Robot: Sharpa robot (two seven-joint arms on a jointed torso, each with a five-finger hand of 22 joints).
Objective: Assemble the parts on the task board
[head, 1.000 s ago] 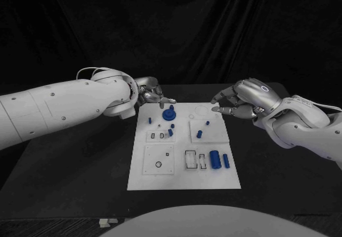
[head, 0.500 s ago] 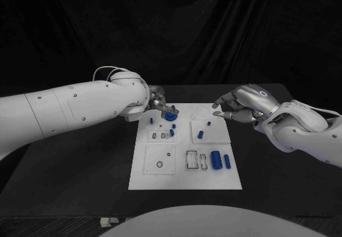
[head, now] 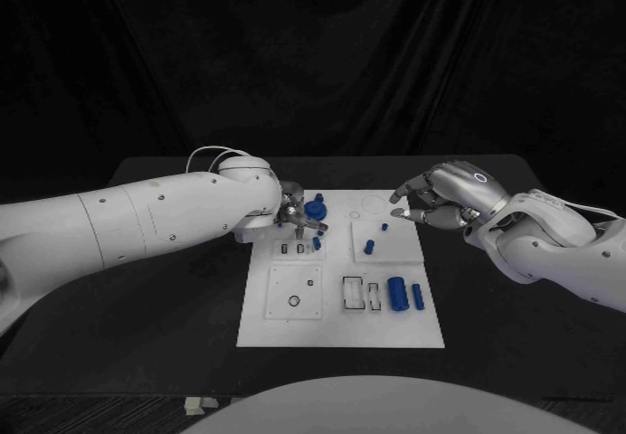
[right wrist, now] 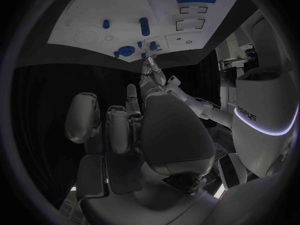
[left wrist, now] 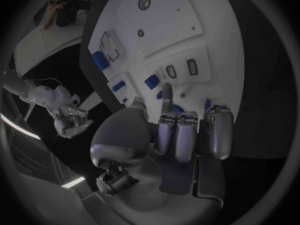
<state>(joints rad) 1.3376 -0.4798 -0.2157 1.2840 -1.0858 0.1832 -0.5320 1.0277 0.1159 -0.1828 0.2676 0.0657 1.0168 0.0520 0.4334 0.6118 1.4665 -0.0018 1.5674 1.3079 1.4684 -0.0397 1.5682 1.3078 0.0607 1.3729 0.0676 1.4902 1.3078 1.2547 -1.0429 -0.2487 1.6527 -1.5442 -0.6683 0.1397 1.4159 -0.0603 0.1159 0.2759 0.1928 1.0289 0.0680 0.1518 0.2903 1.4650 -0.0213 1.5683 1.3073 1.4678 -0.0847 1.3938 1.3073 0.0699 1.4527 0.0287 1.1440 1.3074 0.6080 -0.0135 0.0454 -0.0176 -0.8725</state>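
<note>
since the left robot hand (head: pixel 295 215) sits right at the blue knob (head: pixel 316 210), grasp unclear, it's nearer; right robot hand (head: pixel 437 201) hovers released.

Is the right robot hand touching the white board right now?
Apart. The right wrist view shows the right robot hand with a dark gap between its fingertips and the edge of the white board; nothing is in it.

A robotics lab: black-draped backdrop (head: pixel 313 72), black table (head: pixel 170 298) and a white task board (head: pixel 339 330).
</note>
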